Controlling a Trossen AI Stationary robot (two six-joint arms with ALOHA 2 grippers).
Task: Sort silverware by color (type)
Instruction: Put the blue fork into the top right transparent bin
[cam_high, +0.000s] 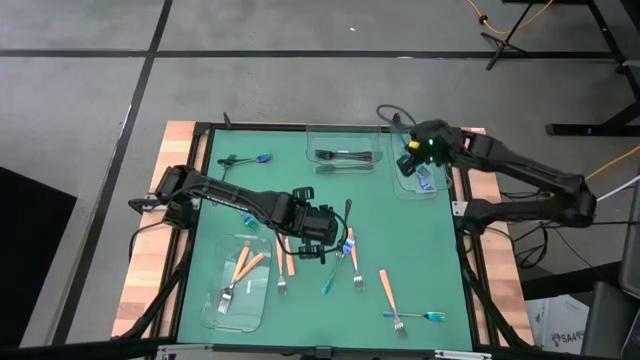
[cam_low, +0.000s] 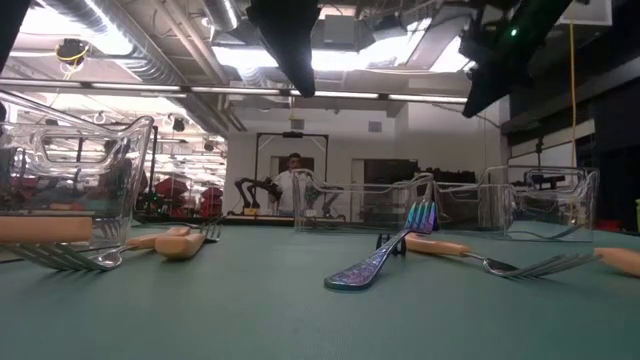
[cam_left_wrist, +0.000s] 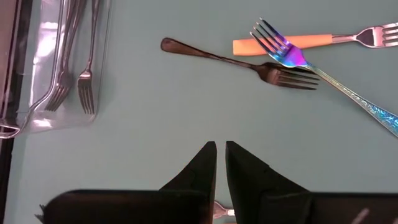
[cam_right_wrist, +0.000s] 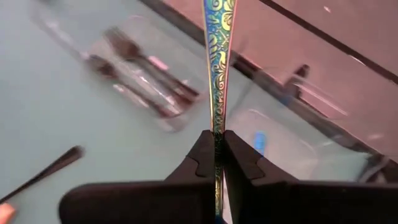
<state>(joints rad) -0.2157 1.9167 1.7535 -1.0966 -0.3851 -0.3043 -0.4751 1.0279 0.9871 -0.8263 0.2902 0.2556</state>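
Right hand (cam_right_wrist: 215, 163) clamped on iridescent fork (cam_right_wrist: 217, 56) above far-right tray (cam_high: 420, 185); left hand (cam_left_wrist: 220, 163) nearly closed, empty, mid-bench above black fork (cam_left_wrist: 233, 61)

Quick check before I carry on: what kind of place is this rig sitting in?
Probably a robotics lab or workshop: exposed ceiling ducts and strip lights overhead, another robot arm rig in the background beside a person, and cables on the bare grey floor.
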